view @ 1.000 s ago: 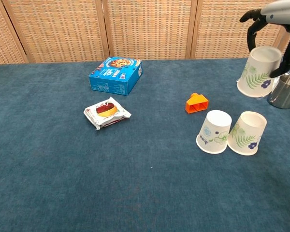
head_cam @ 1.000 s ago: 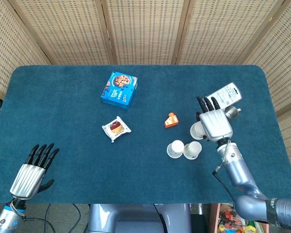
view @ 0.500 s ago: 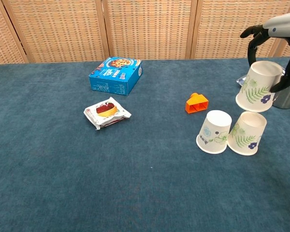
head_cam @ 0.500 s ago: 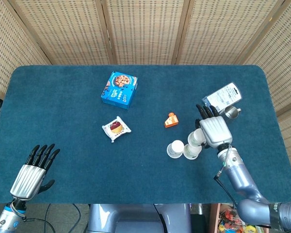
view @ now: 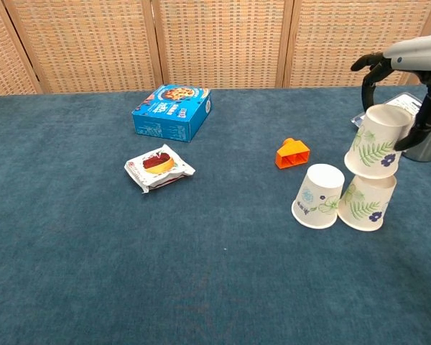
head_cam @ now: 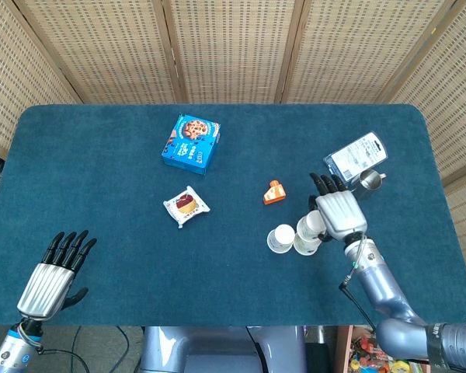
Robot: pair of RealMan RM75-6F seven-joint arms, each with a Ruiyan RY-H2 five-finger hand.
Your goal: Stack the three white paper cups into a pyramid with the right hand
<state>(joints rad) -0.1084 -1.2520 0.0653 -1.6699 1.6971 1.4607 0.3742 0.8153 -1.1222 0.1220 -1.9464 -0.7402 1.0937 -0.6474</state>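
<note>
Woven screens stand behind a table [head_cam: 101, 233] covered in blue felt. Two upside-down paper cups [view: 343, 196] sit side by side, touching, near the table's right side. The right robot hand [head_cam: 339, 211] grasps a third cup [view: 374, 141], upside down and slightly tilted, just above the right-hand cup of the pair. The left robot hand [head_cam: 53, 273] lies released, fingers spread, at the near left edge. A blue box [head_cam: 191, 143], a wrapped pastry [head_cam: 186, 206] and an orange piece [head_cam: 274, 192] lie apart.

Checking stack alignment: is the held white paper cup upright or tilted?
Tilted, upside down: the held white paper cup leans right, gripped by the right hand.
</note>
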